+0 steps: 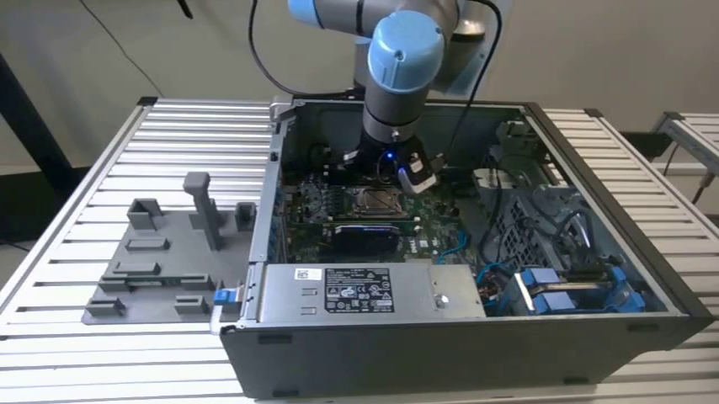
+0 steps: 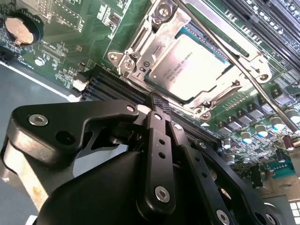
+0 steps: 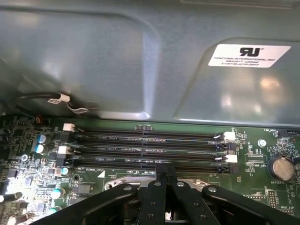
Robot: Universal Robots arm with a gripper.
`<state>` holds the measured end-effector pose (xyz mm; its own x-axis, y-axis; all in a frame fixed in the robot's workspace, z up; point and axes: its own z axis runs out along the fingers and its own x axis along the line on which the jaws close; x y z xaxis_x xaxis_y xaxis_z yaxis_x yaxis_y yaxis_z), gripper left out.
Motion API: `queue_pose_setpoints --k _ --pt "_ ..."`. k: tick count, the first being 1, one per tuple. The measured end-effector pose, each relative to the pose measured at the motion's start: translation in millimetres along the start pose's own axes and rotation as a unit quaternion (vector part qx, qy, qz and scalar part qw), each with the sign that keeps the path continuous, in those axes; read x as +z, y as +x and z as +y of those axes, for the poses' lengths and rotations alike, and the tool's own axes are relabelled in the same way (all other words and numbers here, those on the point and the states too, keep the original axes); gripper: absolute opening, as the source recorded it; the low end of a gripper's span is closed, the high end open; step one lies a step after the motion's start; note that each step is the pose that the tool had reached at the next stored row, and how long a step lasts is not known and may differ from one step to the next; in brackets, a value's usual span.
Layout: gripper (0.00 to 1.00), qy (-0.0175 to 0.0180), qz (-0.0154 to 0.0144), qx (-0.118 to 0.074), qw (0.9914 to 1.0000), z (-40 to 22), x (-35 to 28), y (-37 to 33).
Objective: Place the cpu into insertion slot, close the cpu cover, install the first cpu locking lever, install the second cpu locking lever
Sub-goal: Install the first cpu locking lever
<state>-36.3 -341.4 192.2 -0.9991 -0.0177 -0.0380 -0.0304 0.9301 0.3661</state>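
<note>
Dark memory slots (image 3: 150, 149) run beside the clenched, empty pincer (image 2: 157, 99), its tips just short of the cpu (image 2: 197, 65) framed by the cpu cover (image 2: 157, 35).

Silver cpu cover (image 2: 157, 26) over the cpu (image 2: 197, 63), pincer (image 2: 158, 100), tips together, just beside

Computer case (image 1: 450, 353) open above, walls all round, memory slots (image 3: 150, 150) just beside end effector (image 2: 158, 101)

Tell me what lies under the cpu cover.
The cpu: its silver top shows through the window in the cover. Its edges and the slot beneath are hidden.
</note>
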Motion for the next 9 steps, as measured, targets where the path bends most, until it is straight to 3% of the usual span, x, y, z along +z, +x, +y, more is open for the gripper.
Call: queue_pose_setpoints --k 5,9 --pt "0.11 -0.0002 0.0007 -0.002 1.0 -0.7 1.5 -3.4" --pt "0.11 -0.0029 0.0006 -0.003 0.99999 -1.2 2.9 -5.8"
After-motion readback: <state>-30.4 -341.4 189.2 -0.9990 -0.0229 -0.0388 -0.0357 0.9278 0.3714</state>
